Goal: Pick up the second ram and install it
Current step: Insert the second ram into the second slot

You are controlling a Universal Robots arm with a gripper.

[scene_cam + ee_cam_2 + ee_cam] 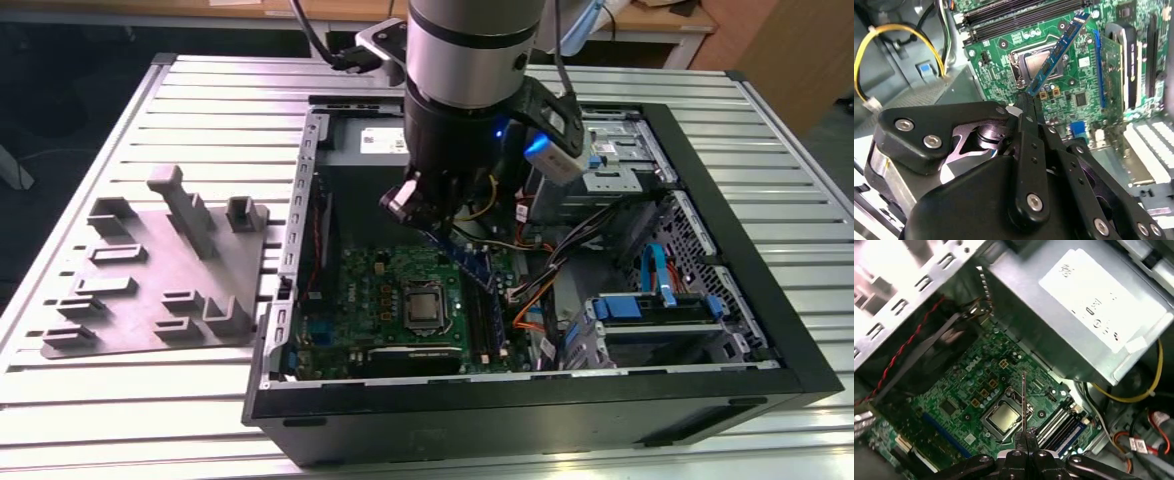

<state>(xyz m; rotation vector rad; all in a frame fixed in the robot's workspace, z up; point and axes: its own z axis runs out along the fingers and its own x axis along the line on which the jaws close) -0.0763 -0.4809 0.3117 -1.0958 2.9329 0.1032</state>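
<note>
The tool grips one end of the memory stick, tilted above the motherboard at the exterior view's centre. Held so near its end, it could twist, missing the black slots — or striking the processor.

- Hand: black, with silver screw heads.
- Ram: blue, with dark chips.
- Board: green, dotted with black and silver parts.
- Processor: silver, in a dark frame.
- Case: black outside, grey metal inside.
- Tabletop: pale grey, ribbed in parallel strips.
- Fixture: plain grey.
- Yellow cable: plain yellow.
- Red cable: red, twisted.
- Blue cables: light blue.
- Label: white, with black print.
</note>
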